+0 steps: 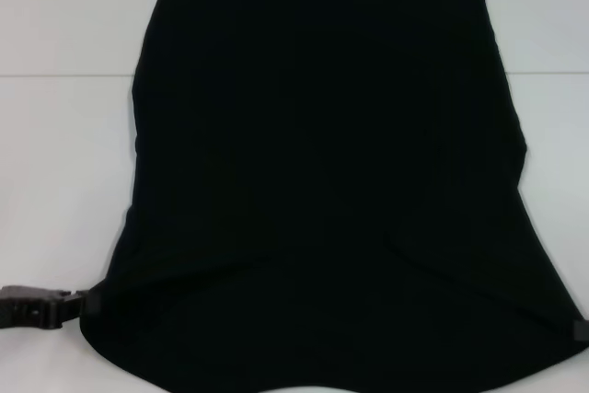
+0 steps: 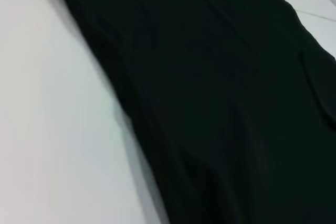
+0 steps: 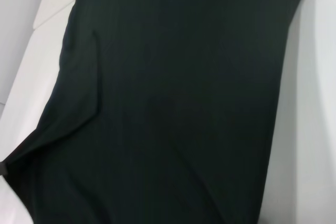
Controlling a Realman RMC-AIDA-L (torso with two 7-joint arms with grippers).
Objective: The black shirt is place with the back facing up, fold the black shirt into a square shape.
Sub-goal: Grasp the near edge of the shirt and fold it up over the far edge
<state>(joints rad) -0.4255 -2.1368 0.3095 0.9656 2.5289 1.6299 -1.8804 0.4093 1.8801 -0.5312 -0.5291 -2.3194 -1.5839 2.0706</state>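
The black shirt [image 1: 327, 163] lies plain side up on the white table [image 1: 64, 144], spread out in a broad panel. No lettering shows. My left gripper [image 1: 86, 306] is at the shirt's near left corner and my right gripper [image 1: 579, 330] is at its near right corner. Each is shut on the fabric. The near hem is stretched between them and looks raised off the table. The shirt fills most of the left wrist view [image 2: 220, 103] and most of the right wrist view [image 3: 178, 108]. Neither wrist view shows its own fingers.
A seam line crosses the table [image 1: 55, 75] behind the shirt's middle. Bare white table shows on the left of the shirt [image 2: 47, 119] and on its right [image 3: 310, 103].
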